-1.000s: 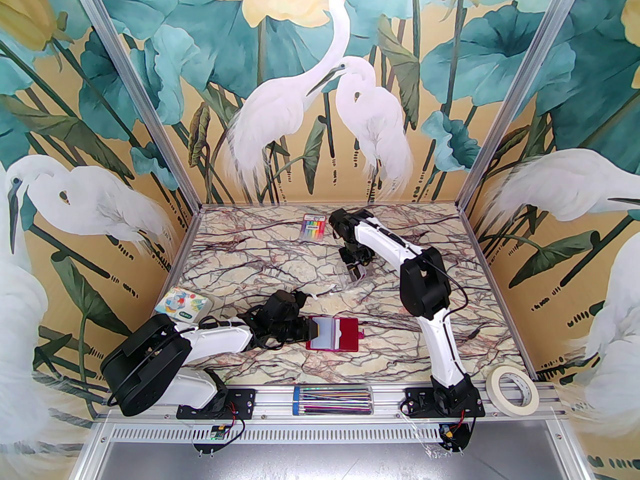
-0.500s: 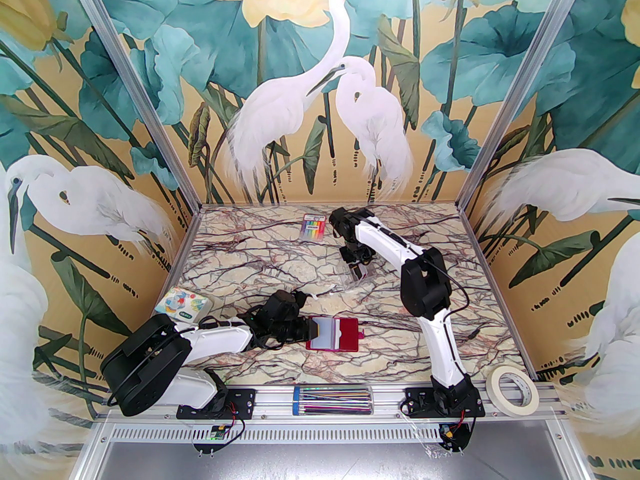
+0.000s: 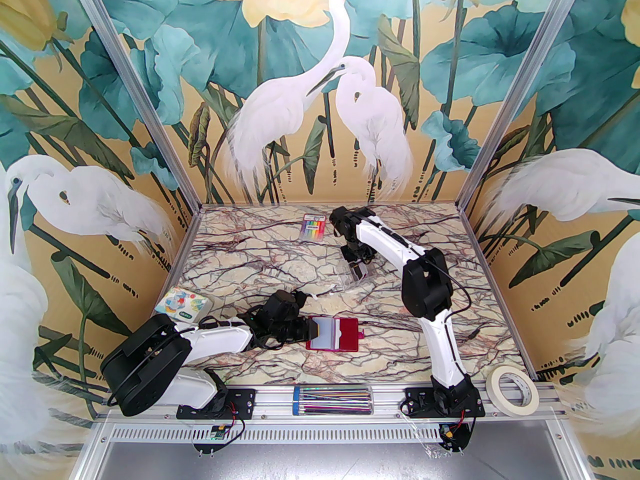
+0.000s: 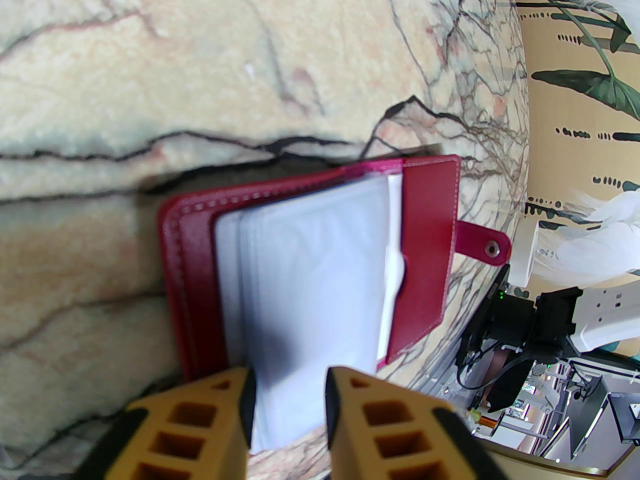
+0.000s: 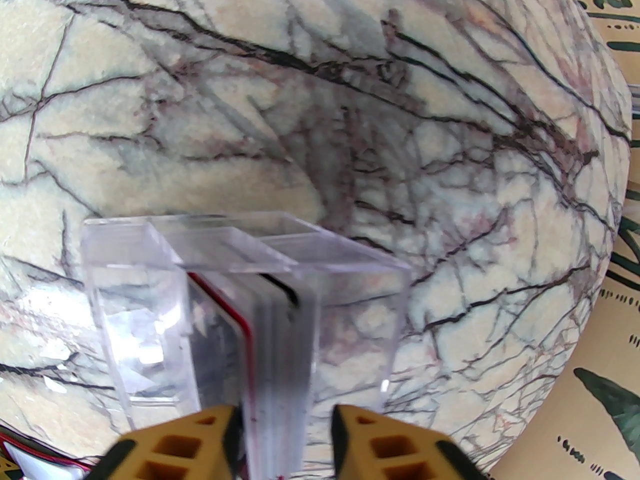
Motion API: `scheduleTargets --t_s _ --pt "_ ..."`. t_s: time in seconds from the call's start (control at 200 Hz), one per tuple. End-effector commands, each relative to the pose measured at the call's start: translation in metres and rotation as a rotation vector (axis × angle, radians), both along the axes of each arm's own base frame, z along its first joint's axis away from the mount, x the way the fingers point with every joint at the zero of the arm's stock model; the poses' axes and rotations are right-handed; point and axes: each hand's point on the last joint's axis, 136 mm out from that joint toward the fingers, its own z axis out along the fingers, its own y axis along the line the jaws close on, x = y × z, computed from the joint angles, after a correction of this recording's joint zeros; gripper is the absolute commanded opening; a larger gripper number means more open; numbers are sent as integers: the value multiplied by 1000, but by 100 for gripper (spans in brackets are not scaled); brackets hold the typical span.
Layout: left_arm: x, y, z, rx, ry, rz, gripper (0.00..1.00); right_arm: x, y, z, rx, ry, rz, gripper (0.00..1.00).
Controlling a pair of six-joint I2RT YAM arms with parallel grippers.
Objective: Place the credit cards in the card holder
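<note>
The dark red card holder [image 3: 345, 335] [image 4: 430, 228] lies open on the marble table, its clear sleeves fanned up. My left gripper [image 3: 312, 334] [image 4: 287, 408] is open at the near edge of those sleeves. Farther back, the credit cards [image 5: 275, 328] stand on edge as a stack inside a small clear plastic box [image 3: 350, 279] [image 5: 130, 288]. My right gripper [image 3: 356, 270] [image 5: 285, 443] reaches down into the box and straddles the stack. Its left finger is against the cards, with a gap showing on the right side, so it is open.
A rainbow-striped pack [image 3: 313, 228] lies at the back. A patterned white square [image 3: 181, 304] sits at the left edge. A tape roll [image 3: 513, 389] rests at the near right corner. A clear case of coloured pens [image 3: 332, 399] lies between the arm bases.
My right gripper has shifted slightly up and right at the clear box. The left arm and the card holder have stayed put.
</note>
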Motion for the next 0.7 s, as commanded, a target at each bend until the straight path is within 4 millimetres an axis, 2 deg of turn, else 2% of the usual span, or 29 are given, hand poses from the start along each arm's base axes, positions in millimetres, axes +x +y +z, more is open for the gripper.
scheduleTargets --t_s 0.0,0.105,0.27,0.695 --pt "-12 10 -19 70 50 -14 30 3 -1 31 33 -61 1 51" --pt "-12 10 -19 70 49 -13 30 -3 12 29 105 -29 41 58" --pt "-12 9 -18 67 51 -13 30 -3 7 15 112 -9 48 64" --pt "-12 9 -18 69 48 -18 30 -16 7 -10 270 70 -77 62"
